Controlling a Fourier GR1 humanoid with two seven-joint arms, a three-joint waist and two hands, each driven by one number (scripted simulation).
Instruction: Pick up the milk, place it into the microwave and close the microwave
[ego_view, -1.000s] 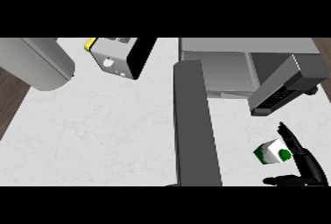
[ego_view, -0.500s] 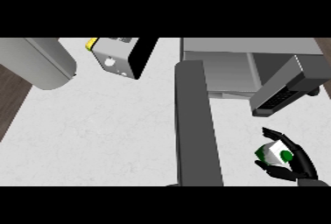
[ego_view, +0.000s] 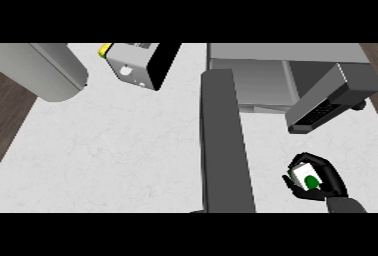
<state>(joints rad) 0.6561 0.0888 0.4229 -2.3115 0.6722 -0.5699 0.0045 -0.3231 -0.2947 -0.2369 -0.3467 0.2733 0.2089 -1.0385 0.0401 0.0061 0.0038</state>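
White with a green spot, the milk (ego_view: 302, 173) sits in my right hand (ego_view: 332, 183), whose black fingers and thumb are curled round the carton from both sides, so only its top face shows. Hand and carton are below the microwave (ego_view: 284, 56), nearer to me, and well apart from it, over the pale counter (ego_view: 111, 150). The carton is not inside the microwave.

The microwave door (ego_view: 326, 102) stands open, swung out from the microwave's left side toward me, seen edge-on. The grey cavity shows to the right of the door.

Just left of the microwave, a long dark grey bar (ego_view: 221, 145) runs from its front corner down to the lower edge of my view; it is the open door. Further left of the microwave stands a grey box appliance (ego_view: 136, 62) with a black side and a yellow patch on its corner, and beyond that a large grey cylinder (ego_view: 48, 70).
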